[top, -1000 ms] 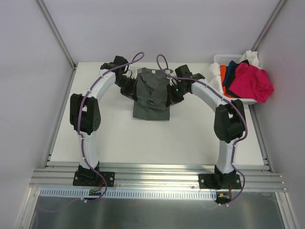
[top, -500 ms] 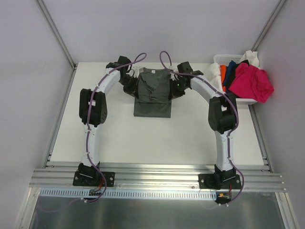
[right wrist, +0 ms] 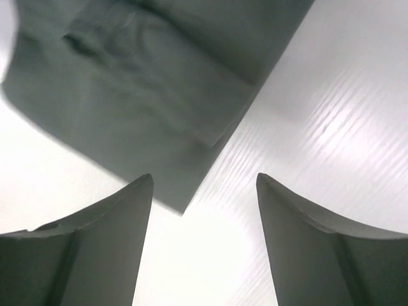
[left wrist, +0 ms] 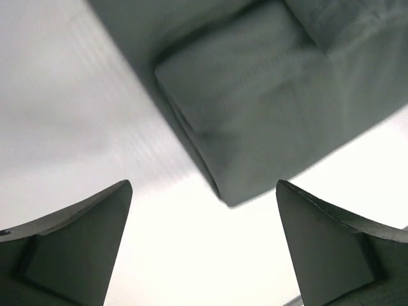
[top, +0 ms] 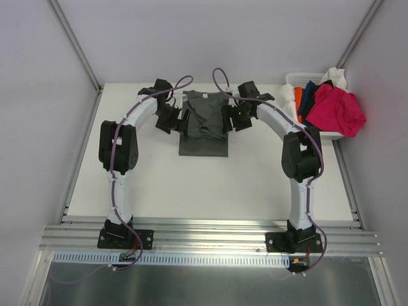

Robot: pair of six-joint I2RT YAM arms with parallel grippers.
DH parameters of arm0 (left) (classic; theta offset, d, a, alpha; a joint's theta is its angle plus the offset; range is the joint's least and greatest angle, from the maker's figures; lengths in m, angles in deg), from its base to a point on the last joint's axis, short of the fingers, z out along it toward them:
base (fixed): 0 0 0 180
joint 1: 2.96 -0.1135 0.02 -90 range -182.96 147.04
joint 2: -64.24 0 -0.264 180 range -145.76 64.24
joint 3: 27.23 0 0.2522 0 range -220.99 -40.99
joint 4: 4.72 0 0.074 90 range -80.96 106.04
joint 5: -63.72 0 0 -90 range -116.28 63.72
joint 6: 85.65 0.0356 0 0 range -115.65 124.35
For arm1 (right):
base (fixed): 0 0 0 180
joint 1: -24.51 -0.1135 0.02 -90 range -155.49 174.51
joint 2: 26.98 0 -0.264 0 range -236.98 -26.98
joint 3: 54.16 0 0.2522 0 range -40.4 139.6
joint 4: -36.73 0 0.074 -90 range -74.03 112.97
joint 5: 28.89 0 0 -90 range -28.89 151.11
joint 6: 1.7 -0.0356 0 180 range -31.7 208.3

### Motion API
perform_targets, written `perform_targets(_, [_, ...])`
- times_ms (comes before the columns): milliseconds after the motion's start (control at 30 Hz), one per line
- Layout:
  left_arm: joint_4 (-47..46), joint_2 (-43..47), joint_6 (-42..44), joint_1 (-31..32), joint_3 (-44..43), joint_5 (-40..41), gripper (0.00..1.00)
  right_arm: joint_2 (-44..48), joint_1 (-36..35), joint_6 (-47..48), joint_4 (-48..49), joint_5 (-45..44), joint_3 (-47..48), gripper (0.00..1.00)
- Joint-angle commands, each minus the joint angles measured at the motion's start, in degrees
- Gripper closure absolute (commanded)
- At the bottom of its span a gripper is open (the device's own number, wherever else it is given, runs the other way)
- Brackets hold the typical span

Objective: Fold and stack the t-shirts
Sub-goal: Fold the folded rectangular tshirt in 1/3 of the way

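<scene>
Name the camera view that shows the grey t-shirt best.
Top external: it shows the whole grey t-shirt, partly folded. The left wrist view catches only a folded corner, and the right wrist view only an edge and corner. Both are close and blurred.

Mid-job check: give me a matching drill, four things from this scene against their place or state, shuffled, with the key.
1. grey t-shirt
2. magenta t-shirt
3. left pincer
4. white basket

a. far right corner of the table
b. open, holding nothing
c. lying at the table's centre
d. heaped on top of the basket

Pairs: 1-c, 2-d, 3-b, 4-a
</scene>
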Motion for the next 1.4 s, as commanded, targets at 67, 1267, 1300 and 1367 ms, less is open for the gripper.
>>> perform_targets(67, [-0.5,18.7,-0.3,-0.9,5.2,2.8,0.01,10.1,-1.4,-0.5,-5.1,6.3,1.2,0.31])
perform_targets(1267, [-0.6,31.4,1.7,-4.9,22.8,11.1,0.04,-21.7,-1.8,-10.0,7.3,5.0,37.2,0.33])
perform_targets(1300, [-0.6,31.4,1.5,-4.9,22.7,10.4,0.04,-21.2,-1.8,-9.4,7.7,3.6,37.9,0.32])
perform_targets(1367, [-0.6,31.5,1.4,-4.8,22.7,9.7,0.05,-18.2,-2.0,-6.9,6.9,3.6,37.2,0.32])
